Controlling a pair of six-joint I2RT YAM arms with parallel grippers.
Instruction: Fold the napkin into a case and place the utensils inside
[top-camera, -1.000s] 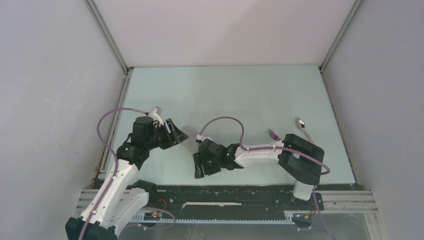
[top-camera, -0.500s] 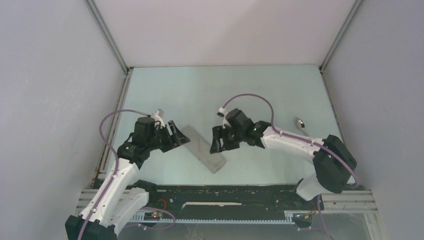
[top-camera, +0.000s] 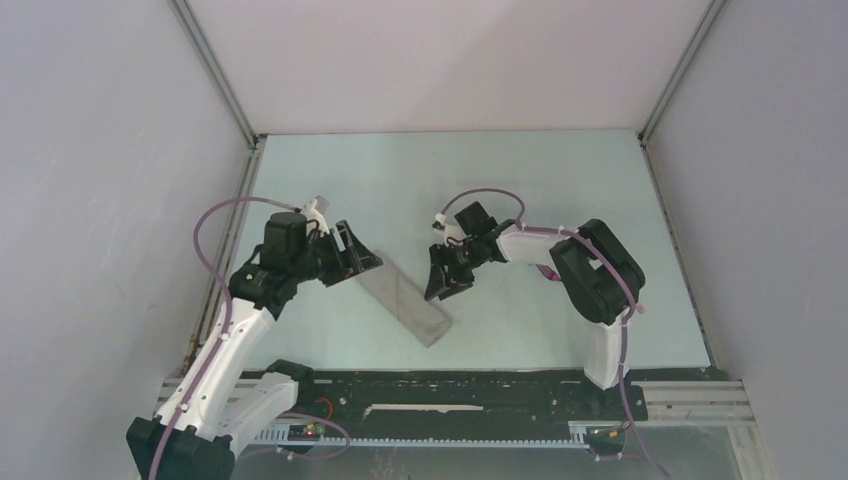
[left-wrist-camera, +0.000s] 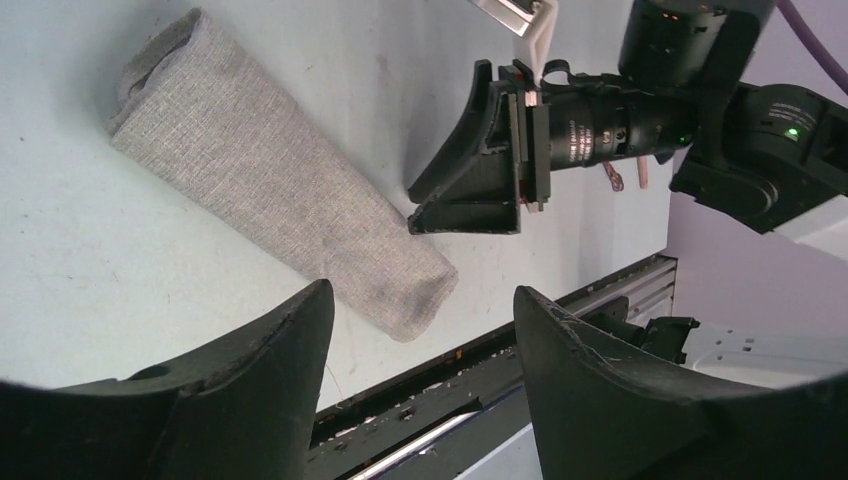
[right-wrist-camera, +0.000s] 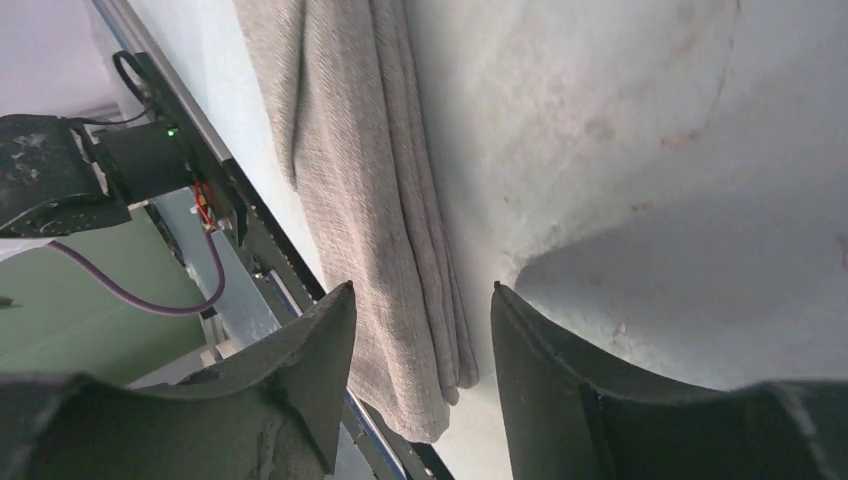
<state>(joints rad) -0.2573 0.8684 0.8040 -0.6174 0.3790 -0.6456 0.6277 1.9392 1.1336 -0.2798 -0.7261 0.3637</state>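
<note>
The case (top-camera: 405, 300) lies flat on the table (top-camera: 520, 190) as a narrow folded strip of grey-beige cloth. It is set on a diagonal, with one end far and to the left and the other near and to the right, close to the table's near edge. The left gripper (top-camera: 358, 257) hangs just beside the far-left end with its fingers (left-wrist-camera: 290, 340) spread wide and nothing between them. The right gripper (top-camera: 443, 282) sits just to the right of the strip's near half, pointing down at it. Its jaws are also parted and empty, and whether a fingertip touches the cloth cannot be told. From the right wrist, the cloth's layered edge runs along between the two fingers (right-wrist-camera: 320, 350). Of the utensils (left-wrist-camera: 641, 176), only pinkish slivers show past the right arm, well apart from the case.
</note>
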